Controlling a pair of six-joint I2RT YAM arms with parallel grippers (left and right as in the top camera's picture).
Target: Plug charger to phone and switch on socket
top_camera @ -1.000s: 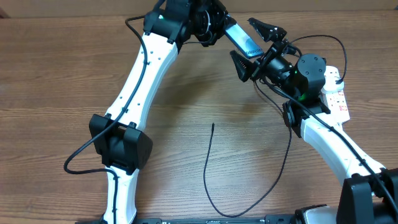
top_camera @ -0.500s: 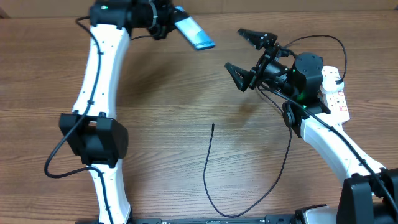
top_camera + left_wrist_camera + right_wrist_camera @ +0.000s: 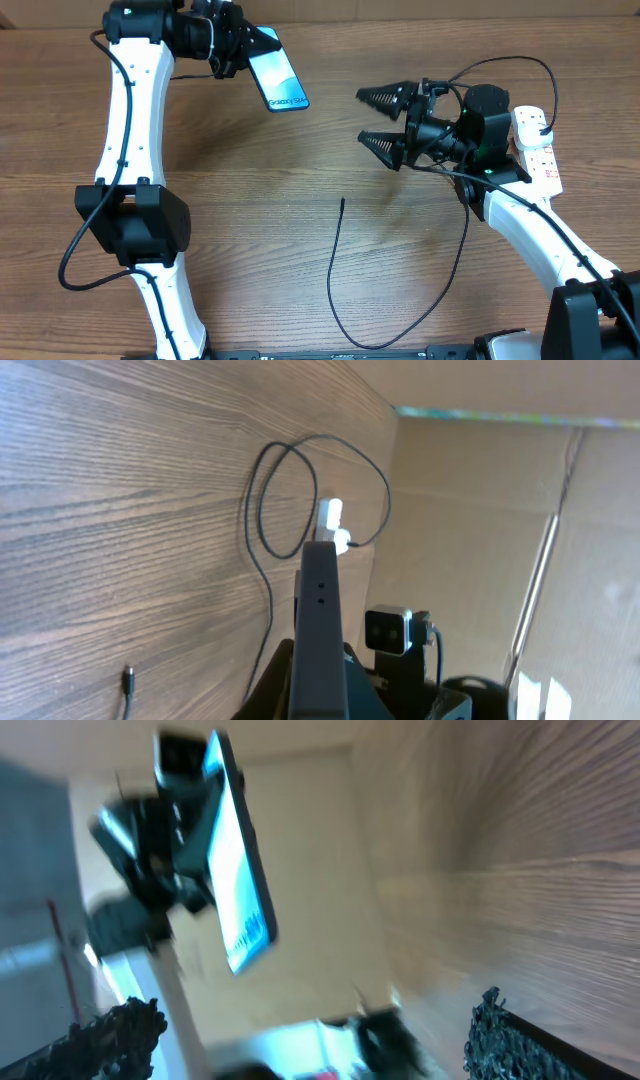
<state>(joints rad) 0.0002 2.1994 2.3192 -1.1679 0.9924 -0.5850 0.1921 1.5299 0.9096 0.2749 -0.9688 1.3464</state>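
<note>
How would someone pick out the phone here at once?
Follow the white left arm to the far side of the table. Its gripper is shut on the phone. The bright light-blue screen sets it apart from the thin black cable and the white power strip.

Phone point(image 3: 279, 80) farther left than before

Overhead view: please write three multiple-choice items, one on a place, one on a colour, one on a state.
1. Where is the phone? A lying flat at the near edge; B held up in the left fingers; C standing at the right edge.
2. The charger is: A white; B red; C black.
3. The right fingers are: A open and empty; B shut on the charger; C shut, empty.
Answers: B, the fingers clamp its end; C, a thin black line; A, both fingers spread with nothing between.
</note>
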